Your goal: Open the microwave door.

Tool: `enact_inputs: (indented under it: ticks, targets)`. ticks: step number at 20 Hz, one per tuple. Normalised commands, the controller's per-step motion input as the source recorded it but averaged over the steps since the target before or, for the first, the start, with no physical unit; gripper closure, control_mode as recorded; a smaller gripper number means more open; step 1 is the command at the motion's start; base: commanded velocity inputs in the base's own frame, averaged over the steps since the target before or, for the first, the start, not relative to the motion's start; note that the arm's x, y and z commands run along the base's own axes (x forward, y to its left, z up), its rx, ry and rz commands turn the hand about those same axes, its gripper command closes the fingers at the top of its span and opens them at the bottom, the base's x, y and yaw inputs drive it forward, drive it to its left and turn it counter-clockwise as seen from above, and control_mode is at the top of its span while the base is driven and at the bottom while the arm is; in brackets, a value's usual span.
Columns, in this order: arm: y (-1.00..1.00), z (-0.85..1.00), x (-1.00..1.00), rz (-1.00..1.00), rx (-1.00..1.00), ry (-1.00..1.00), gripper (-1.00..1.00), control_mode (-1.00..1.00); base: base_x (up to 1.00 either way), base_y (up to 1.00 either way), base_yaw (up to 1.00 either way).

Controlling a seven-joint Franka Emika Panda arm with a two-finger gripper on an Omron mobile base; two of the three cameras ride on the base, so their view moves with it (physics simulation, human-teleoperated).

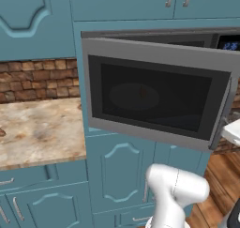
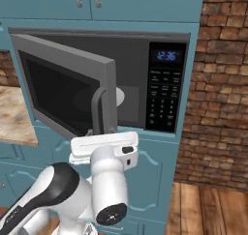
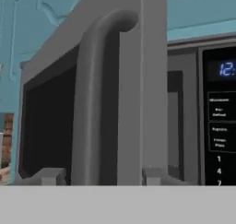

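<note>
So starting at the far left in the left base view there's a marble-look counter (image 1: 37, 128) with a brick wall (image 1: 37, 79) behind it and teal cabinets (image 1: 117, 175) below and above, and the counter's right edge runs up close to the hinge side of the microwave door (image 1: 154, 95). That door is swung partway out from the microwave (image 2: 145, 79), hinged on its left, with its free right edge sticking out toward the robot, so there's a wedge of open gap between door and oven face. In the right base view you can look through that gap into the dark inside, with a pale round plate (image 2: 120, 96) showing past the door edge. The curved bar handle (image 2: 98, 110) runs down the door's free edge, and the gripper (image 2: 92, 132) sits right at its lower end. In the hand view the two fingers (image 3: 46, 176) stand apart on either side of the handle's base, not squeezed onto it, so I'd call the hand released and straddling the bar; can't tell if either finger is actually touching. Further right is the black keypad (image 2: 164, 98) with a blue display (image 2: 166, 55), then more brick wall and wood floor (image 2: 213, 210), which is plenty of free room on that side.
</note>
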Motion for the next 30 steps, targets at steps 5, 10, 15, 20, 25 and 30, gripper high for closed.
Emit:
enact_inputs:
  ticks: [5, 10, 15, 20, 25, 30]
  targets:
    - [-0.1, 0.29, -1.0, 0.0, 0.01, -0.42, -1.0, -1.0, 0.0, 0.0, 0.0]
    - [-0.49, 0.29, -0.56, 0.0, 0.11, -0.1, -1.0, -1.0, 0.0, 0.0, 0.0]
    - [-0.45, 0.0, 0.28, 0.17, 0.26, 0.35, -1.0, -1.0, 0.0, 0.0, 0.0]
    - [-0.26, 0.0, 0.1, 0.17, 0.35, 0.47, -1.0, -1.0, 0.0, 0.0, 0.0]
    - [0.0, 0.0, 0.18, 0.03, 0.09, 0.59, -1.0, -1.0, 0.0, 0.0, 0.0]
    - [0.0, -0.01, 0.0, 0.0, 0.06, 0.19, -1.0, -1.0, 0.0, 0.0, 0.0]
